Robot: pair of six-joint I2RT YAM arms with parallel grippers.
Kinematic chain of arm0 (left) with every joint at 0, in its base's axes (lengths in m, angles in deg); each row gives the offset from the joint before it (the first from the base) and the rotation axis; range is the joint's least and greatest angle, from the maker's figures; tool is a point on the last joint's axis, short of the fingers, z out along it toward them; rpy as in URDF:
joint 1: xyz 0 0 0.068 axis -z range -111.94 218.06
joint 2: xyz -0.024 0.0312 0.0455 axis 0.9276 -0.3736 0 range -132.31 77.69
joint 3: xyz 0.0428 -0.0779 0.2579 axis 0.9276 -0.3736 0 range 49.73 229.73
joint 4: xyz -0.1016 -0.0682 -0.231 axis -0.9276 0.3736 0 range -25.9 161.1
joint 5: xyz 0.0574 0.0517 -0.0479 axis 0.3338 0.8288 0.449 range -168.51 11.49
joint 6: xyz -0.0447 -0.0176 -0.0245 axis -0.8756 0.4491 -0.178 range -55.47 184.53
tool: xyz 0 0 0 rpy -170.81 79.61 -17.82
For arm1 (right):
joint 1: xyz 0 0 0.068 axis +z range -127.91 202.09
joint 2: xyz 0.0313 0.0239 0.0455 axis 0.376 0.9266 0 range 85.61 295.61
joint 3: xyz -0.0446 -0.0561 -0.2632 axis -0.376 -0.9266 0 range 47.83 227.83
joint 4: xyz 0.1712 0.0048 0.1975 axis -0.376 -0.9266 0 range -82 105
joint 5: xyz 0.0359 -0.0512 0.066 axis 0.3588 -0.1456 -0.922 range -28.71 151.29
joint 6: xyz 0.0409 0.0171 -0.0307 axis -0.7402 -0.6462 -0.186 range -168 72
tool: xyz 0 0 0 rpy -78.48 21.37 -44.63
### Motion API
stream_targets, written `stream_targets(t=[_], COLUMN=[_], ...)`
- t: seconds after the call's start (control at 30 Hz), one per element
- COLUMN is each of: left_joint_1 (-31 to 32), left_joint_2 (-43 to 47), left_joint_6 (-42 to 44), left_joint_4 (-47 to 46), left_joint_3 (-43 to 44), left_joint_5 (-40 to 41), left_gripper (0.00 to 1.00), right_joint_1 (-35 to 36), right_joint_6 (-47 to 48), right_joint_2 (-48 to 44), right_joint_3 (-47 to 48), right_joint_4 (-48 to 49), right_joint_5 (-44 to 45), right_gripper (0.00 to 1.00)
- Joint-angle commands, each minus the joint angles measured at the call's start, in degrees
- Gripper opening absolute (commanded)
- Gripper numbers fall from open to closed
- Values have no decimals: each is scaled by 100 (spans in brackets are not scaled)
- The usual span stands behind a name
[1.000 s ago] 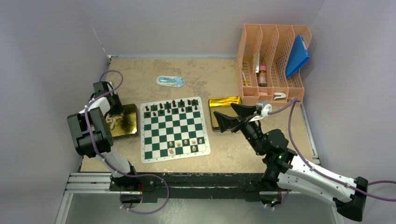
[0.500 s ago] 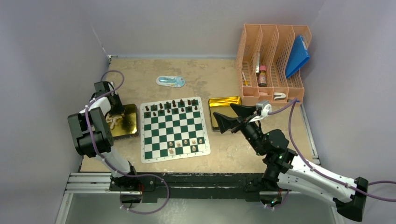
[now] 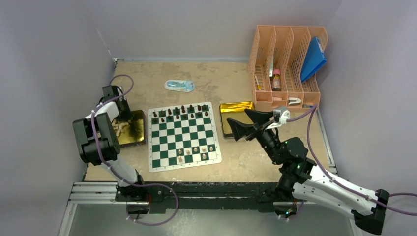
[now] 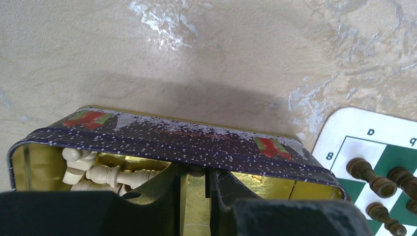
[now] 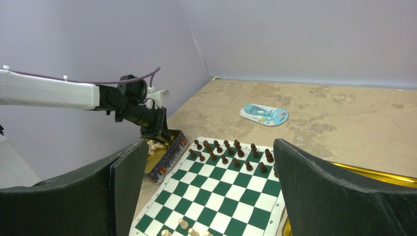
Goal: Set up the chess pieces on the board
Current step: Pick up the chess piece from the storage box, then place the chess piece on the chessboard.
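The left gripper [image 4: 195,179] reaches down into the gold-lined rectangular tin with a dark speckled wall [image 4: 187,142], at 9 o'clock of the flat green-and-white checkered board [image 3: 183,137], probably because the loose cream chess pieces [image 4: 98,173] lie heaped there. Its fingers stand close together, but I cannot tell whether they pinch a piece. The right gripper [image 3: 238,121] hangs spread wide at 3 o'clock, over the shiny gold tray [image 3: 237,106] (contents hidden). On the board, dark brown chess pieces [image 3: 182,112] line the 12 o'clock rows and a few cream figurines [image 3: 195,150] stand towards 6 o'clock.
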Motion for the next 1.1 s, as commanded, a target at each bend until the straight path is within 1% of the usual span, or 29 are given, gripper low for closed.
stream_targets(t=[0.0,0.1,0.23,0.33,0.4,0.47,0.53,0.6,0.7,0.83,0.93,0.97,1.03,1.07], left_joint_1=[22,20,22,22,22,22,20,22,18,39,275,406,665,777], left_joint_2=[514,910,1159,1302,1481,1724,1974,2176,2350,2475,2560,2553,2475,2424], left_joint_6=[-12,-88,-180,-246,-276,-350,-472,-617,-660,-664,-756,-752,-673,-626], left_joint_4=[289,316,551,806,1011,1195,1307,1493,1727,1968,1955,2019,2229,2319], left_joint_3=[250,166,151,246,368,505,613,752,893,1061,1091,1140,1306,1363], left_joint_5=[136,67,25,-104,-303,-659,-966,-1043,-1443,-2328,-3048,-3171,-3281,-3485], left_gripper=[11,10,10,10,10,10,10,10,10,10,9,9,9,9], right_joint_1=[3,2,-3,-6,3,1,3,3,3,3,3,3,3,3], right_joint_6=[-66,-27,42,64,34,183,366,411,441,674,724,740,999,1248], right_joint_2=[-55,60,141,145,161,207,296,397,507,585,671,719,859,934], right_joint_3=[243,366,708,792,731,681,691,719,753,658,481,427,341,292], right_joint_4=[225,-1,-429,-479,-340,-204,-197,-267,-294,-43,283,401,620,760], right_joint_5=[-43,29,-2,-125,-186,-404,-821,-1063,-1240,-1340,-1409,-1445,-1631,-1761], right_gripper=[99,99,99,99,99,99,99,99,99,97,96,95,93,91])
